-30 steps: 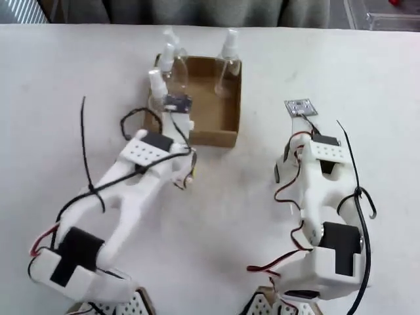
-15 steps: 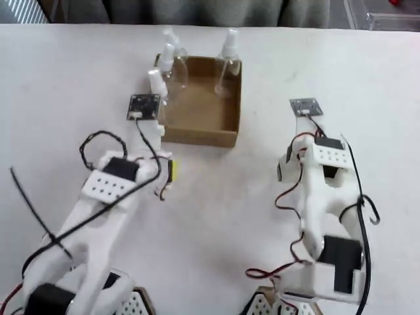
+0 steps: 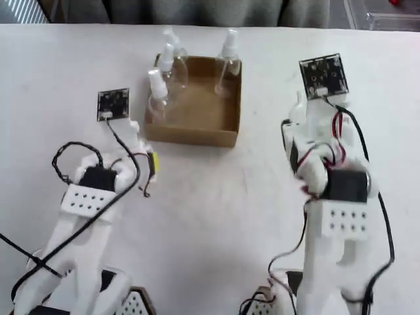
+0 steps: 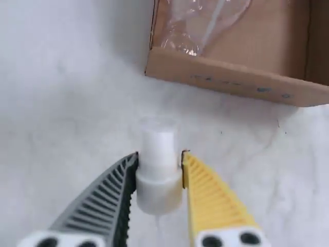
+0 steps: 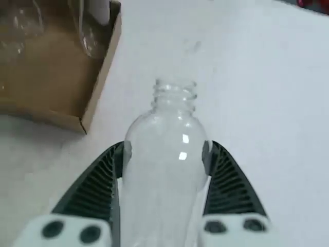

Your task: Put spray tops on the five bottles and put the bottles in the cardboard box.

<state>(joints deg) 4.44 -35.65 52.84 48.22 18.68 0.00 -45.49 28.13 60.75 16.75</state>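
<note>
The left end effector (image 4: 159,157) is closed on a spray top (image 4: 158,180) near the cardboard box (image 3: 197,134), while the right end effector (image 5: 164,149) grips the open-necked bottle (image 5: 172,98) by its body, presumably leaving the neck free for capping.

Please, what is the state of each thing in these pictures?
cardboard box: open, four bottles inside
boxed bottles: upright, all capped
bare bottle: no top on
spray top: not on a bottle
right gripper: shut on bare bottle
left gripper: shut on spray top
</note>
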